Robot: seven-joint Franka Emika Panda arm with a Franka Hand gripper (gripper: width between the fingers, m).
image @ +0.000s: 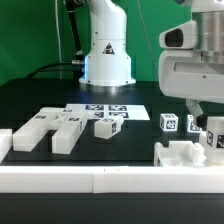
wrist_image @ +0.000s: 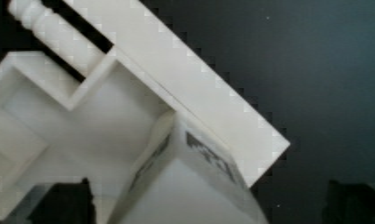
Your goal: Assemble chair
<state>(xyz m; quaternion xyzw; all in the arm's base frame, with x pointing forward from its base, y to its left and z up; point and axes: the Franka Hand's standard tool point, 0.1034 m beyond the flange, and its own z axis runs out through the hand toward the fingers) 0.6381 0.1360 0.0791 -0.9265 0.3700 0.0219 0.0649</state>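
Observation:
In the exterior view my gripper [image: 205, 128] hangs at the right, low over a white chair assembly [image: 185, 155] just behind the front rail. A tagged white post [image: 213, 137] stands up from that assembly between the fingers. In the wrist view the tagged post [wrist_image: 202, 175] rises between my gripper's [wrist_image: 210, 205] dark fingers [wrist_image: 68, 197], with a gap on either side, so the jaws are open and grip nothing. A long flat slab [wrist_image: 184, 70] and angled white walls lie beyond the post. Loose parts lie to the exterior view's left: a notched block [image: 55, 127] and a small block [image: 108, 127]; tagged cubes lie right of centre.
The marker board [image: 105, 109] lies flat behind the loose parts. A long low white rail [image: 100, 181] runs along the table's front edge. Another white piece [image: 5, 140] sits at the far left. The robot's base [image: 107, 55] stands at the back.

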